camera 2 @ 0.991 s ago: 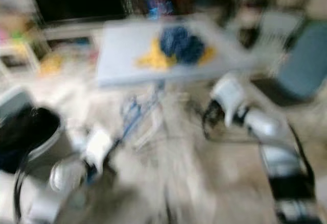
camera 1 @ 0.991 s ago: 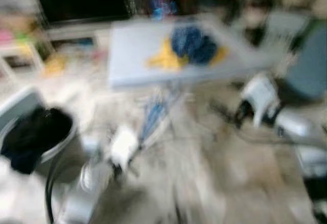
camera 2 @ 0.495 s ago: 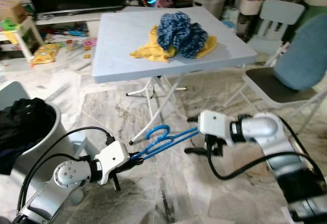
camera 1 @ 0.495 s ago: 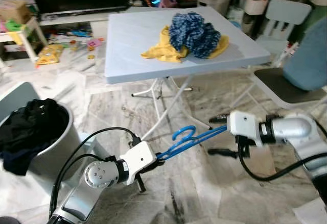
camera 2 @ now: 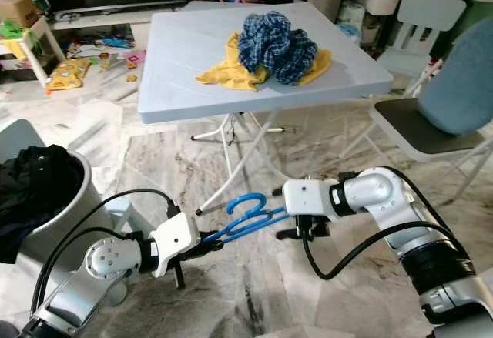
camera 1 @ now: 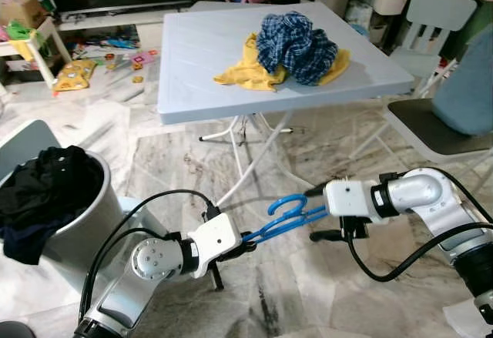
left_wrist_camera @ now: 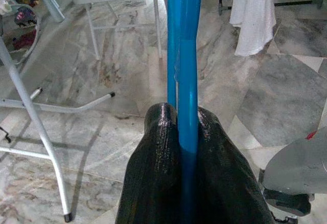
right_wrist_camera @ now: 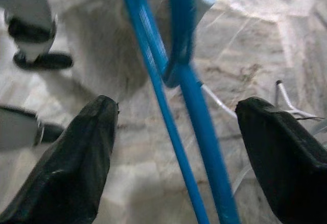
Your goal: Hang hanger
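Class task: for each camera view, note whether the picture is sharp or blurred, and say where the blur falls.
Both eye views are sharp: table, blue hanger. The left wrist view is crisp on the hanger between the black fingers. The right wrist view is soft: fingers and floor look smeared.

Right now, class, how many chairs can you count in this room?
2. A pale blue chair stands beyond the table's far right corner; a dark-seated chair draped with blue fabric sits at the right edge. Others may be hidden.

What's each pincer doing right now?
Left pincer: shut on the hanger.
Right pincer: open, fingers either side of the hanger, not gripping.
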`<state>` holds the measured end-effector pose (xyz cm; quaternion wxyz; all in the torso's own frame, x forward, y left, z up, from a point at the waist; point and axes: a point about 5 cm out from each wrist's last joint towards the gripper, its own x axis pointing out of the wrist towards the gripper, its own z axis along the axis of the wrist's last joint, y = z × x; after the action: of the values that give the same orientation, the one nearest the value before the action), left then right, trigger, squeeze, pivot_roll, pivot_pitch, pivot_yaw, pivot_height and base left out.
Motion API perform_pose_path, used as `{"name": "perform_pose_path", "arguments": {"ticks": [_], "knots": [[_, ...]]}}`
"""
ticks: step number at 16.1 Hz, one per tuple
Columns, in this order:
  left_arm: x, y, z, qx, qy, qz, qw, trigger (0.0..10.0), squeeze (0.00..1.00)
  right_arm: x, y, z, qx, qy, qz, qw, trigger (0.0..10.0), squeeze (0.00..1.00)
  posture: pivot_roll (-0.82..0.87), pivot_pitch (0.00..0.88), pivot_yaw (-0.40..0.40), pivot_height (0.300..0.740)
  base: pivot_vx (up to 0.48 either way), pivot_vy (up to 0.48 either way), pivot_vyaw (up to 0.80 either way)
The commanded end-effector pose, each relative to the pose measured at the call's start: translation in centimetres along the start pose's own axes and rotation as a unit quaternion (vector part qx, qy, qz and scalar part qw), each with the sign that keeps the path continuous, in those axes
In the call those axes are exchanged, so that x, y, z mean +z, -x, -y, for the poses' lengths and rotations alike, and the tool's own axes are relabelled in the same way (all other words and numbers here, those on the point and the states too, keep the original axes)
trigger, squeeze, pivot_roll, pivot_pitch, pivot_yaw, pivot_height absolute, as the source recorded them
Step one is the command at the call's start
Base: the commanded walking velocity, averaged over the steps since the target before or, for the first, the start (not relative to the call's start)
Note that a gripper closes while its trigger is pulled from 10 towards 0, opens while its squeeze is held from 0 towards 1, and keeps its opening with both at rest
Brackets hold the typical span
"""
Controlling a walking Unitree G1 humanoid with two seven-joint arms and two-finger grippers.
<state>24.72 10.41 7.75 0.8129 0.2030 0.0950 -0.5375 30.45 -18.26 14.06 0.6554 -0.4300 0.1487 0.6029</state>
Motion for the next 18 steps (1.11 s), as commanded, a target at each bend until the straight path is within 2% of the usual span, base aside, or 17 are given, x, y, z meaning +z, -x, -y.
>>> {"name": "perform_pose_path", "arguments": {"ticks": [1, 4, 10, 18], "knots": [[0.0, 0.0, 0.0, -0.010, -0.006, 0.001, 1.000, 10.0, 0.00, -0.1, 0.4, 0.5, 0.013, 0.021, -0.030, 0.999, 0.0, 0.00, -0.17, 0.000, 0.030, 0.740, 0.000, 0.000, 0.00], [-0.2, -0.3, 0.4, -0.018, -0.012, -0.004, 1.000, 10.0, 0.00, -0.6, 0.6, 0.7, 0.028, 0.037, -0.082, 0.996, 0.0, 0.00, -0.18, 0.000, 0.031, 0.740, 0.000, 0.000, 0.00], [-0.4, -0.8, 0.8, -0.032, -0.026, -0.012, 0.999, 10.0, 0.00, -1.3, 0.6, 1.4, 0.033, 0.052, -0.119, 0.991, 0.0, 0.00, -0.18, 0.000, 0.027, 0.740, 0.000, 0.000, 0.00], [-0.6, -1.0, 0.6, -0.027, -0.034, -0.011, 0.999, 10.0, 0.00, -2.7, 1.4, 0.9, 0.068, 0.032, -0.157, 0.985, 0.0, 0.00, -0.18, 0.000, 0.029, 0.740, 0.000, 0.000, 0.00]]}}
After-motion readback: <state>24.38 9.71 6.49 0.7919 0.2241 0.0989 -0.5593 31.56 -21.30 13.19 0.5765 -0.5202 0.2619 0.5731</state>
